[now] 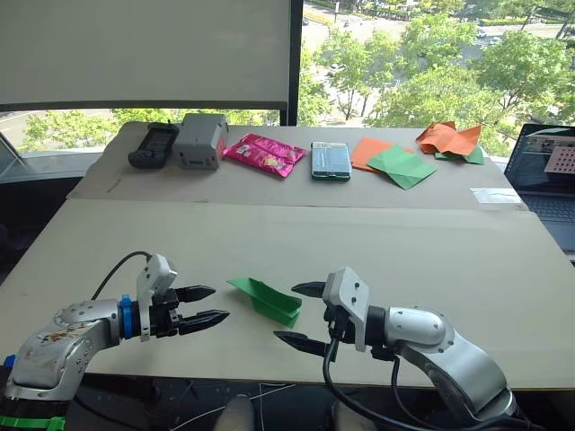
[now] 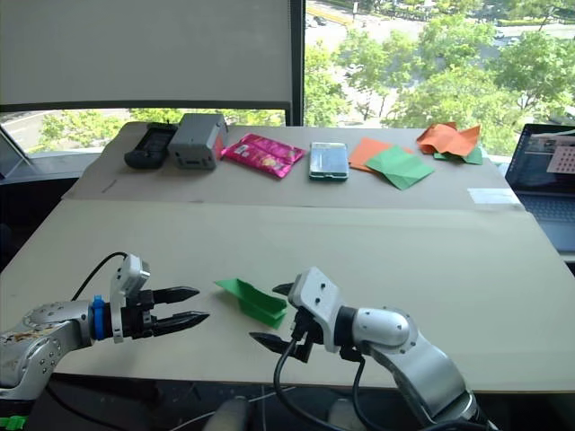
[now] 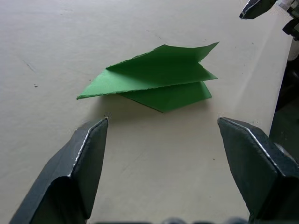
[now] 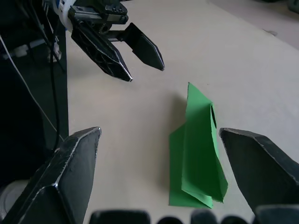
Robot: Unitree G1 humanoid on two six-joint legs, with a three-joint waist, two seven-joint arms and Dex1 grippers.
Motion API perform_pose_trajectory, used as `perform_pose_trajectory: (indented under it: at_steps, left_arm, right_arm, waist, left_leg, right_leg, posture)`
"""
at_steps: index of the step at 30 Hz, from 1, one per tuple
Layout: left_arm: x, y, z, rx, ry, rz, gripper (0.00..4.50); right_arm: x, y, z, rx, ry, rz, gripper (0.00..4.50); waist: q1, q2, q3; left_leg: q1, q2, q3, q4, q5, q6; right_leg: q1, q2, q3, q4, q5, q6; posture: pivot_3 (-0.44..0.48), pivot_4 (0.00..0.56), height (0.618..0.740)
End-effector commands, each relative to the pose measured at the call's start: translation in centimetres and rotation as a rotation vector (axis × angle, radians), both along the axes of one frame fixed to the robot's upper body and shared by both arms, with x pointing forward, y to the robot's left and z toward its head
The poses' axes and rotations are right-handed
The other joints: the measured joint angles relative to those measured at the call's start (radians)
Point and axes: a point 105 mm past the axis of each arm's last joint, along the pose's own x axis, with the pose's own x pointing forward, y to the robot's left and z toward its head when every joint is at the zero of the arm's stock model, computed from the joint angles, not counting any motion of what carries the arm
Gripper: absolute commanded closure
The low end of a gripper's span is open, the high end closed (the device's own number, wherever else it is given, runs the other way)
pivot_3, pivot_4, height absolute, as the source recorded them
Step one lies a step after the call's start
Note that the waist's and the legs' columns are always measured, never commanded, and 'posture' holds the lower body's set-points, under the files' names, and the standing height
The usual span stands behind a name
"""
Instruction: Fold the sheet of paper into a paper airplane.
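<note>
Paper airplane (image 1: 266, 299), bright green and folded to a layered wedge, lies flat on the desk (image 1: 377, 247) near its near edge, between the two pincers and touching neither. Left pincer (image 1: 205, 305) sits just left of it, fingers moderately apart, holding nothing. Right pincer (image 1: 299, 315) sits just right of it, fingers spread wide, holding nothing. At the far side of the desk: a grey box (image 1: 199, 140), a pink packet (image 1: 264, 153), loose orange and green sheets (image 1: 401, 165), crumpled orange paper (image 1: 447, 138).
</note>
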Motion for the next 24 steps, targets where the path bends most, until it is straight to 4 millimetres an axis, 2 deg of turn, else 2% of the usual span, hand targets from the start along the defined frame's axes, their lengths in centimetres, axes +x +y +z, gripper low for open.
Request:
perform_pose_trajectory:
  at_steps: [1, 4, 7, 12, 16, 24]
  left_arm:
    - [0.0, -0.4, 0.7, 0.016, -0.042, -0.021, 0.70]
    - [-0.1, -0.5, 0.6, 0.021, -0.042, -0.022, 0.70]
    - [-0.2, -0.6, 0.6, 0.015, -0.041, -0.016, 0.70]
    - [-0.6, -0.8, 0.5, 0.015, -0.045, -0.004, 0.70]
    - [-0.2, -0.7, 0.7, 0.011, -0.067, 0.019, 0.70]
    - [0.3, -1.3, 1.4, -0.022, -0.104, 0.022, 0.70]
  right_arm:
    - [-0.4, 1.2, -0.1, 0.049, 0.071, 0.067, 0.00]
    - [0.7, 1.6, -1.4, 0.019, 0.098, 0.041, 0.00]
    - [1.4, 1.8, -1.6, 0.041, 0.116, 0.026, 0.00]
    - [4.6, 0.8, -1.4, 0.074, 0.142, -0.105, 0.00]
    - [5.8, 0.2, -2.1, 0.036, 0.155, -0.151, 0.00]
    - [6.4, 0.4, 0.0, 0.073, 0.081, -0.165, 0.00]
  waist:
    - [0.000, 0.000, 0.000]
    - [-0.001, 0.000, 0.000]
    - [0.000, 0.000, 0.000]
    - [0.001, 0.000, 0.000]
    - [0.004, 0.000, 0.000]
    - [0.001, 0.000, 0.000]
  left_leg:
    - [0.000, 0.000, 0.000, 0.000, 0.000, 0.000]
    - [0.000, 0.000, 0.000, 0.000, 0.000, 0.000]
    - [0.000, 0.000, 0.000, 0.000, 0.000, 0.000]
    - [-0.001, 0.000, 0.000, 0.000, 0.000, 0.000]
    - [0.000, 0.000, 0.000, 0.000, 0.000, 0.000]
    - [0.000, 0.000, 0.000, 0.000, 0.000, 0.000]
  right_leg:
    - [0.000, 0.000, 0.000, 0.000, 0.000, 0.000]
    - [0.000, 0.000, 0.000, 0.000, 0.000, 0.000]
    - [0.000, 0.000, 0.000, 0.000, 0.000, 0.000]
    - [0.001, 0.000, 0.000, 0.001, 0.000, 0.000]
    - [0.002, 0.000, -0.001, 0.001, 0.000, 0.000]
    - [0.004, 0.000, -0.001, 0.002, 0.001, 0.001]
  posture:
    - [0.000, 0.150, 0.720]
    - [0.000, 0.150, 0.720]
    - [0.000, 0.150, 0.720]
    - [0.000, 0.150, 0.720]
    - [0.000, 0.150, 0.720]
    - [0.000, 0.150, 0.720]
